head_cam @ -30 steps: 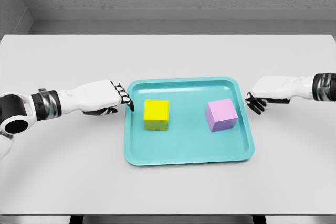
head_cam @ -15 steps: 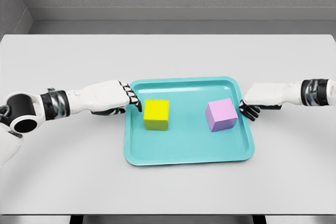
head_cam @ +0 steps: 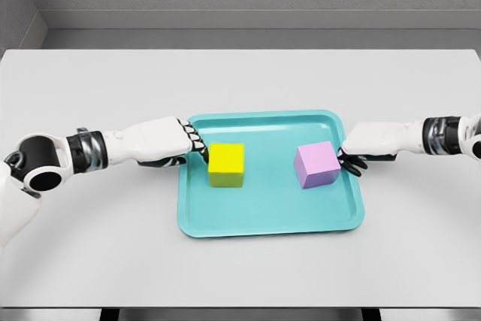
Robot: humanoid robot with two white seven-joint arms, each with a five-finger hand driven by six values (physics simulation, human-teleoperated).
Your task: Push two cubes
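1. Teal tray (head_cam: 225,227) is sitting on the grey table (head_cam: 240,80) with both cubes inside it: the yellow cube (head_cam: 226,165) is lying in its left half and the purple cube (head_cam: 316,164) in its right half, well apart from each other

2. Reaching in over the tray's left rim, the left hand (head_cam: 169,142) is pressing its curled fingertips (head_cam: 201,151) against the yellow cube's left side; it is gripping nothing, only leaning on the cube

3. Coming in over the right rim, the right hand (head_cam: 367,143) is holding its dark, bent fingers (head_cam: 349,163) at the purple cube's right side, touching it or just short of it, and is likewise grasping nothing

4. By my reading, the pushing step is just starting, with both hands set to drive the cubes inward toward the tray's middle

5. Next, each hand is needing a straight, level shove through the middle of its cube's side, so that neither cube is turning or tipping

6. Contact faces are lying hidden behind the fingers, so true contact on the purple cube is proving hard to confirm; the right arm is running off the picture's edge
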